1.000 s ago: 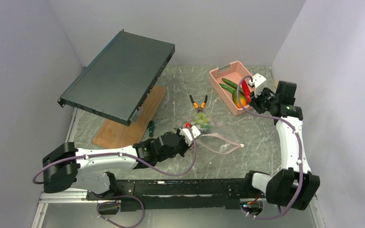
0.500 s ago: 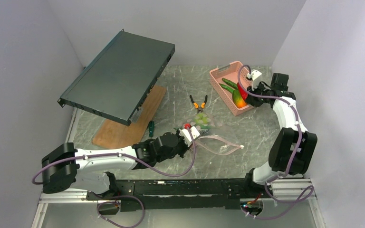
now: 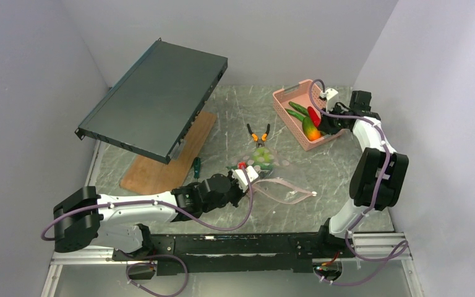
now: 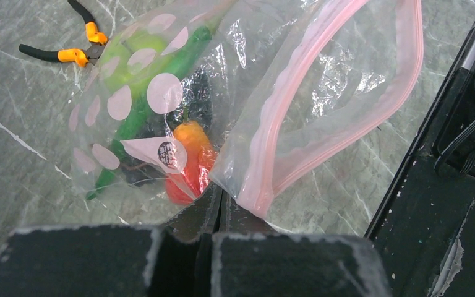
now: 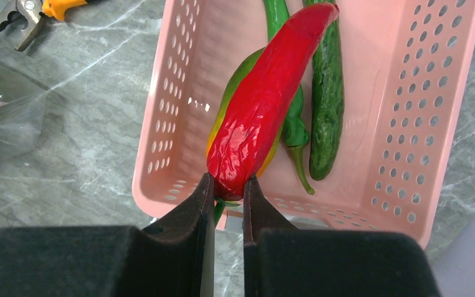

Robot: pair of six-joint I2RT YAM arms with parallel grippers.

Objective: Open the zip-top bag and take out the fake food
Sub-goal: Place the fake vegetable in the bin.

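Note:
The clear zip-top bag (image 3: 271,168) lies mid-table, its pink zip strip (image 4: 321,80) gaping open. Inside it are a green apple (image 4: 130,52), a green cucumber (image 4: 161,93), dark grapes (image 4: 195,99) and an orange-red piece (image 4: 188,161). My left gripper (image 3: 245,176) is shut on the bag's edge (image 4: 221,195) near the strip's end. My right gripper (image 3: 323,120) is shut on the stem end of a long red pepper (image 5: 266,105) and holds it over the pink basket (image 5: 167,136). A green cucumber (image 5: 328,105) and an orange-green mango (image 3: 310,130) lie in the basket.
Orange-handled pliers (image 3: 259,133) lie just beyond the bag. A dark flat metal case (image 3: 154,99) leans at the back left over a wooden board (image 3: 161,167). A green screwdriver (image 3: 196,166) lies by the board. The black base rail (image 4: 457,154) runs along the near edge.
My right arm has moved down and slightly back, lowering the red pepper over the basket. The left gripper and the bag have barely moved.

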